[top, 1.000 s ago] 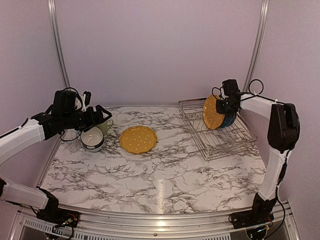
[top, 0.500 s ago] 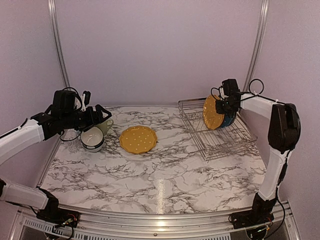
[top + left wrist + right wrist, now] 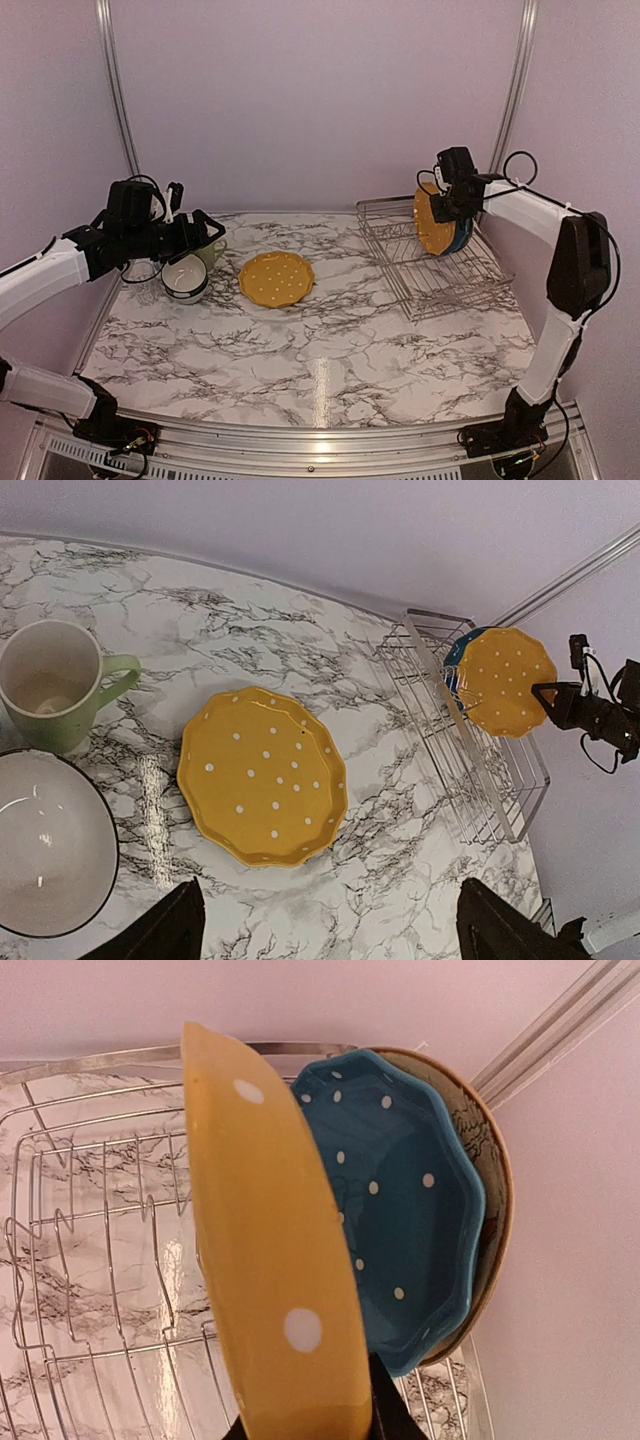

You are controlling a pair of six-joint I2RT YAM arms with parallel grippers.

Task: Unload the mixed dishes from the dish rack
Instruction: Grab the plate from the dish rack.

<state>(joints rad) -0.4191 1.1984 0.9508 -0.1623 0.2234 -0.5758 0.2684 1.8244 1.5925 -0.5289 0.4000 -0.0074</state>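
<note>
The dish rack [image 3: 440, 275] stands at the back right of the marble table. My right gripper [image 3: 446, 203] is shut on the top rim of a mustard-yellow dotted plate [image 3: 270, 1260], holding it on edge above the rack's bars [image 3: 90, 1210]. Just behind it a blue dotted plate [image 3: 410, 1210] and a cream patterned plate [image 3: 497, 1210] stand in the rack. My left gripper [image 3: 200, 232] hangs open at the far left, above a white bowl [image 3: 45, 840] and a pale-green mug [image 3: 60, 685]. A second yellow plate [image 3: 262, 775] lies flat on the table.
The rack's front section [image 3: 470, 770] holds nothing. Metal frame posts [image 3: 515, 90] rise behind the rack, close to the right arm. Bare marble [image 3: 330, 350] stretches between the flat plate and the near edge.
My right gripper has lifted the yellow plate a little upward and more upright in the rack. The left arm has not moved.
</note>
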